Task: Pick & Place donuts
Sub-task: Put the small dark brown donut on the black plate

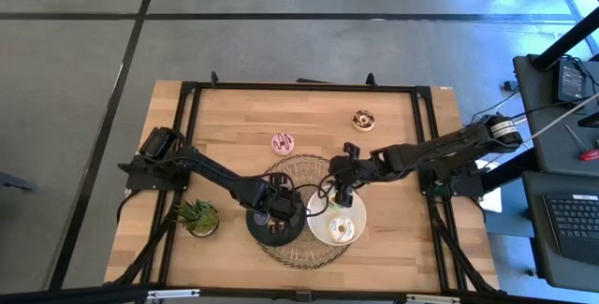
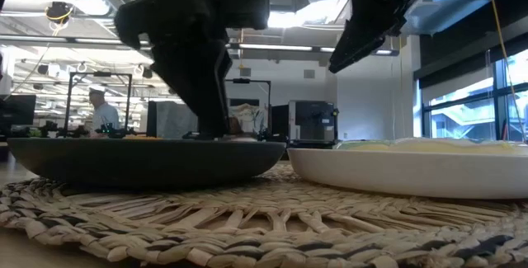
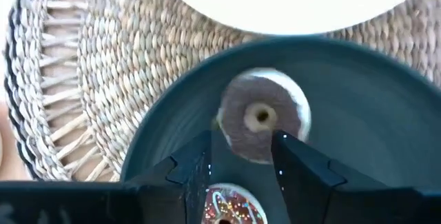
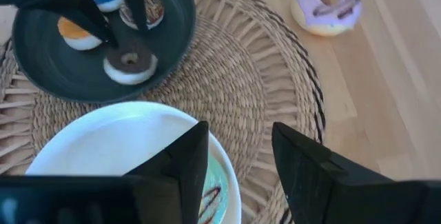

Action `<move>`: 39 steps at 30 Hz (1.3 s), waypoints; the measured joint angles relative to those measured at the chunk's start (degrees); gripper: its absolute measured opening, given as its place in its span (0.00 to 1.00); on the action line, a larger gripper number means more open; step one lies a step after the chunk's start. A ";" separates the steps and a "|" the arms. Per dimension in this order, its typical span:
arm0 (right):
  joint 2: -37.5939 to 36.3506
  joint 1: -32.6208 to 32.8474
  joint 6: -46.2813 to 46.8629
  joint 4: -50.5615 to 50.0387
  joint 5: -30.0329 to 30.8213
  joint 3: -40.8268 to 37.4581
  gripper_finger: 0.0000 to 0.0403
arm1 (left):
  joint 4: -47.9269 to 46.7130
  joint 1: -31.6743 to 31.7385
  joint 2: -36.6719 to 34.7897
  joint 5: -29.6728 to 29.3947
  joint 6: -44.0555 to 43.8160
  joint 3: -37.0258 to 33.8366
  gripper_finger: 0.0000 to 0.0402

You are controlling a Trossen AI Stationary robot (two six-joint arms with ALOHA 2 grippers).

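Observation:
My left gripper point(image 3: 242, 145) is open low over the black plate point(image 1: 263, 232). Its fingertips stand at the near edge of a brown mini donut point(image 3: 262, 117) that lies flat in the plate. A sprinkled mini point(image 3: 224, 210) lies farther back between the fingers, and an orange mini point(image 4: 76, 34) lies beside them in the plate. My right gripper point(image 4: 238, 155) is open and empty above the white plate point(image 4: 103, 148), which holds a green donut point(image 4: 217, 189). A pink donut point(image 1: 283, 142) and a chocolate-and-white donut point(image 1: 363, 120) lie flat on the bare table.
Both plates sit side by side on a round woven mat point(image 1: 304, 168) near the table's near edge. A small potted plant point(image 1: 198, 215) stands left of the black plate. The two grippers are close together over the mat. Bare wood lies toward the far edge around the two loose donuts.

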 joint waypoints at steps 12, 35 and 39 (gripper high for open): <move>6.59 2.12 -8.93 9.11 -0.04 0.00 0.40 | -2.80 0.29 0.00 -0.18 -1.32 0.02 0.39; 6.05 2.08 -9.24 8.60 0.55 0.02 0.40 | 7.33 0.66 0.04 -1.63 -2.82 -0.87 0.37; 6.05 2.08 -9.20 8.45 0.51 0.02 0.40 | 9.73 0.68 0.04 -1.91 -2.41 -0.88 0.37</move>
